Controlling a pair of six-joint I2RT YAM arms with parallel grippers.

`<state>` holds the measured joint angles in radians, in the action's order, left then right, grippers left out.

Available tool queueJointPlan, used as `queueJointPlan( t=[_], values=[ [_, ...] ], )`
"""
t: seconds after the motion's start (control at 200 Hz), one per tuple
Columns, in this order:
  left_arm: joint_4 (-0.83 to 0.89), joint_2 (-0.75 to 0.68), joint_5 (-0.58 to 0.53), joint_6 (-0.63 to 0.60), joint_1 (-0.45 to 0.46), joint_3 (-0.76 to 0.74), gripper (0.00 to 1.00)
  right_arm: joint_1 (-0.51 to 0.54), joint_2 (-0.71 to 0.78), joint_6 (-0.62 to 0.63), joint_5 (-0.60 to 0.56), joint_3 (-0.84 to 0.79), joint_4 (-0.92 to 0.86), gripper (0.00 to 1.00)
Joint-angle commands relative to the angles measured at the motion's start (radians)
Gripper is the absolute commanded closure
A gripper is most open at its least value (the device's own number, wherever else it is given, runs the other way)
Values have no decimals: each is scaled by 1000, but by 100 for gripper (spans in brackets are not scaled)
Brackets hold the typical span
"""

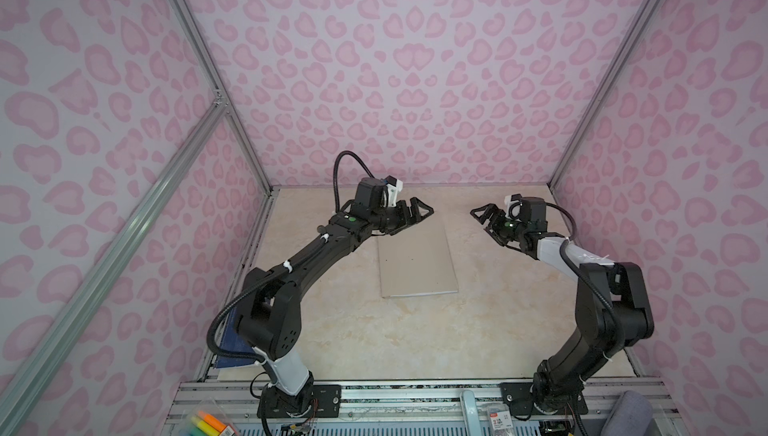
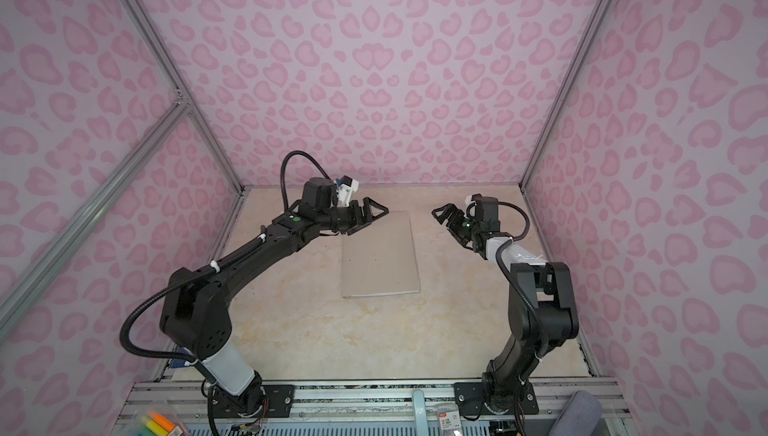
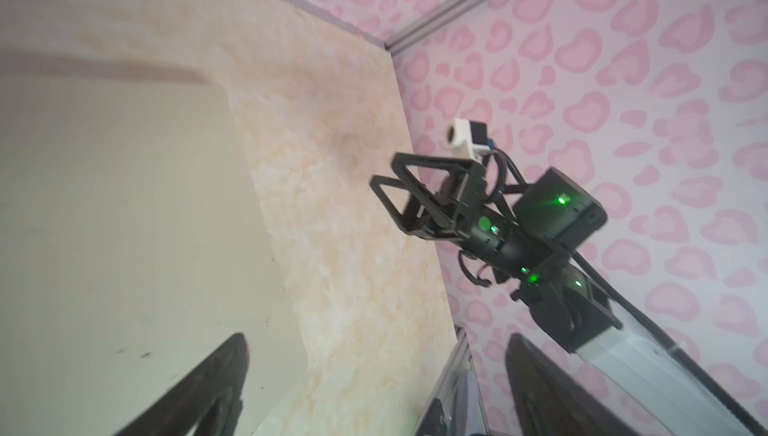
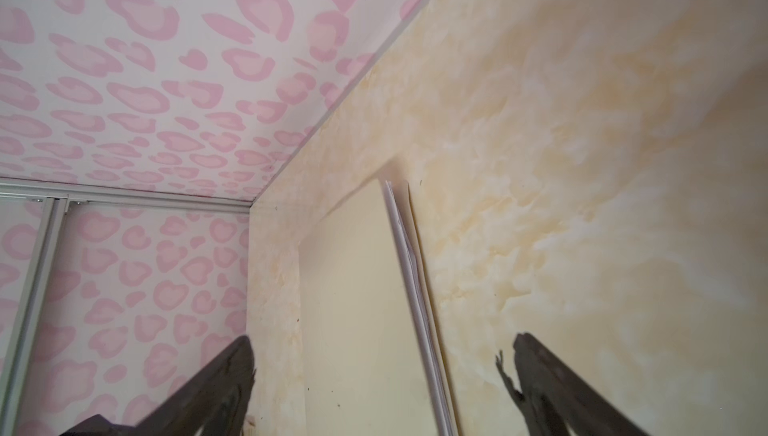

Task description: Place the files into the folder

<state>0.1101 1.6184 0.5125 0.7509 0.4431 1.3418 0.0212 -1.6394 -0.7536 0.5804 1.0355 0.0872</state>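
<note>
Nearest the camera, a metal rail (image 1: 415,388) carries both arm bases, with a pack of coloured markers (image 1: 210,420) at its left end. Just beyond, at the left edge of the counter (image 1: 374,342), a dark blue book (image 1: 232,353) lies partly hidden under the left arm.

Moving right, the left gripper (image 1: 424,218) hovers over the far left corner of the folder (image 1: 415,263). Its fingers (image 3: 199,392) are spread wide and hold nothing.

The folder lies closed and flat around the middle of the counter. Its long axis runs from near to far with a slight tilt. The files (image 4: 405,255) are inside it: in the right wrist view, thin white sheet edges show between the two grey-beige leaves along one long edge. No loose sheet is visible elsewhere on the counter.

Further right, the right gripper (image 1: 478,221) hangs beside the folder's far right corner, apart from it, with a strip of bare counter between. Its fingers (image 4: 216,388) are also spread and empty.

The left arm is the nearer of the two to the folder. The task looks finished or nearly so. Any tidying would probably mean pressing the cover flat, or nudging the sheet edges inward across the short axis. Bare counter surrounds the folder on every side, widest to the left and right, and the walls stand well apart from it.
</note>
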Motion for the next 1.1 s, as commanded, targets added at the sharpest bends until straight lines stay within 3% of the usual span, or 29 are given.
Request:
queueJointPlan(
  t=[0.0, 0.18, 0.25, 0.295, 0.425, 0.595, 0.7, 0.805, 0.88, 0.945, 1.025, 1.095],
  values=[
    [-2, -244, -263, -108, -71, -143, 2, -7, 110, 142, -180, -37, -164, 3],
    [-47, -540, -887, -333, -129, -516, 2, -18, 279, 240, -555, -131, -266, 3],
    [-32, -558, -951, -408, -195, -587, 2, -25, 311, 364, -594, -234, -130, 2],
    [-54, -563, -1050, -399, -226, -637, 2, -26, 323, 416, -636, -300, -43, 2],
    [-292, -595, -1168, -461, -285, -832, 2, -23, 357, 521, -682, -474, 214, 2],
    [-537, -514, -1150, -541, -325, -909, 3, -24, 281, 578, -767, -598, 460, 2],
    [-661, -443, -1087, -566, -357, -941, 2, -23, 239, 638, -804, -597, 528, 2],
    [-810, -357, -988, -566, -403, -976, 2, -37, 178, 624, -824, -614, 656, 1],
    [-899, -285, -950, -583, -422, -988, 1, -27, 147, 679, -742, -598, 660, 1],
    [-1020, -221, -905, -590, -438, -1014, 1, -27, 110, 712, -646, -664, 827, 1],
    [-1031, -193, -794, -629, -444, -1009, 2, -32, 94, 669, -720, -754, 1002, 0],
    [-1135, -148, -760, -644, -444, -1040, 4, -25, 77, 689, -730, -740, 1008, 0]
  ],
)
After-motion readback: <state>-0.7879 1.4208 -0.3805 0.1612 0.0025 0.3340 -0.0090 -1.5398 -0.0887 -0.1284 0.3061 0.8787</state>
